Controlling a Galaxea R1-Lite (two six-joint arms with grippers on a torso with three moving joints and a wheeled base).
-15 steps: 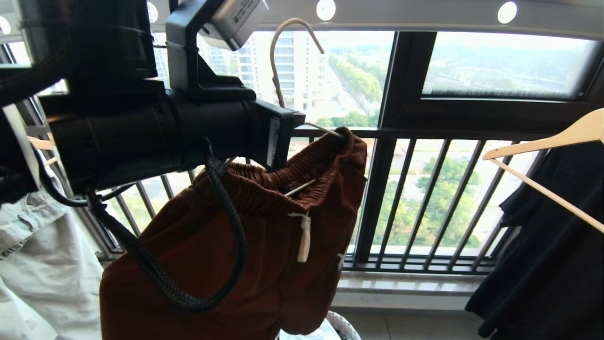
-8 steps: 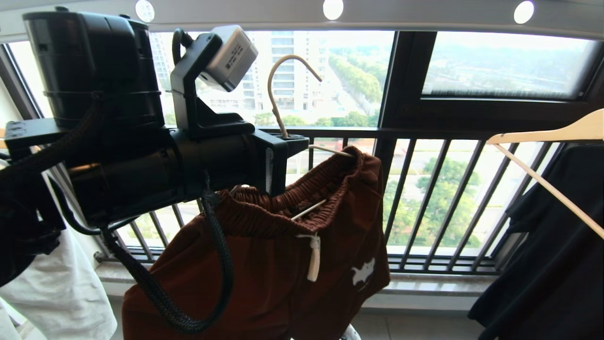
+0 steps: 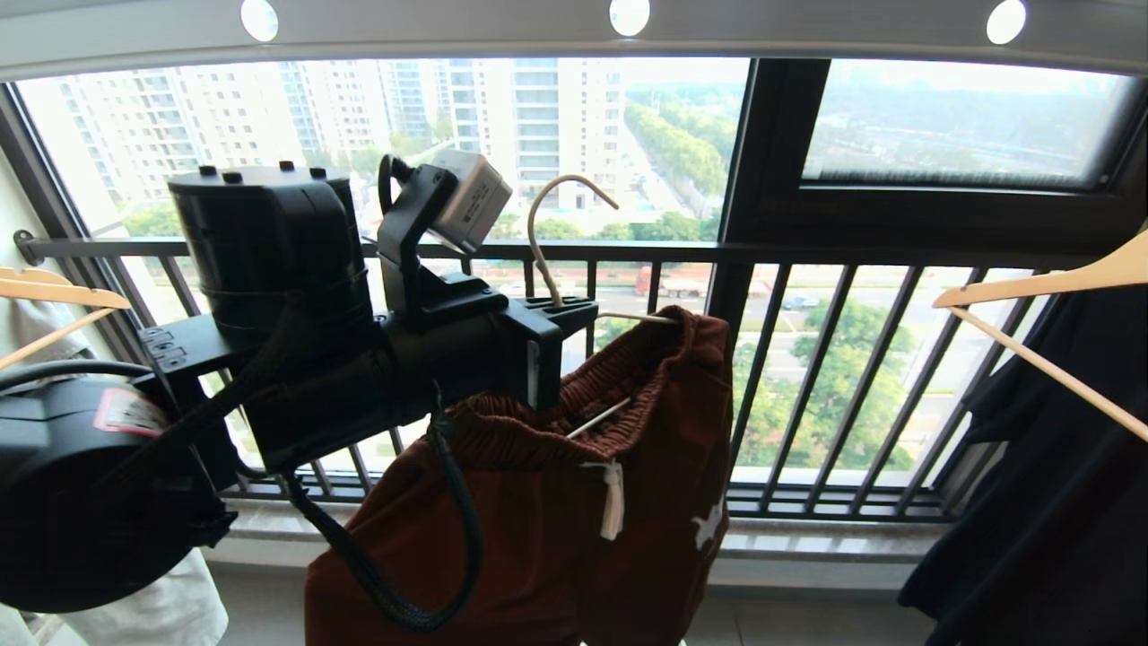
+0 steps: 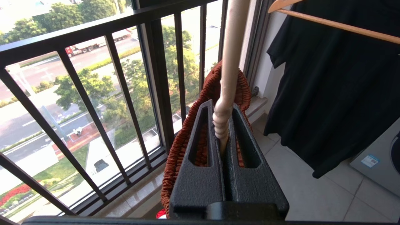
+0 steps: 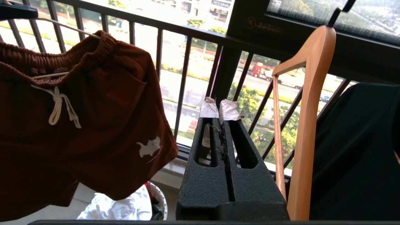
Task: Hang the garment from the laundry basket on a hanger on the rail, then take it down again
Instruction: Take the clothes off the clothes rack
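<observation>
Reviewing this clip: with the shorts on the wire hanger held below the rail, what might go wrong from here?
1. The left hand pinches only the hanger by its thin neck, so it may twist or slip.
2. The shorts hang by the waistband across the hanger and could slide off.
3. The black garment on its wooden hanger hangs close by and could snag.

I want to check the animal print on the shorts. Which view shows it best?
The right wrist view: the white print faces the camera, whole, on the shorts. The head view shows it smaller, at an angle. The left wrist view shows only the waistband.
</observation>
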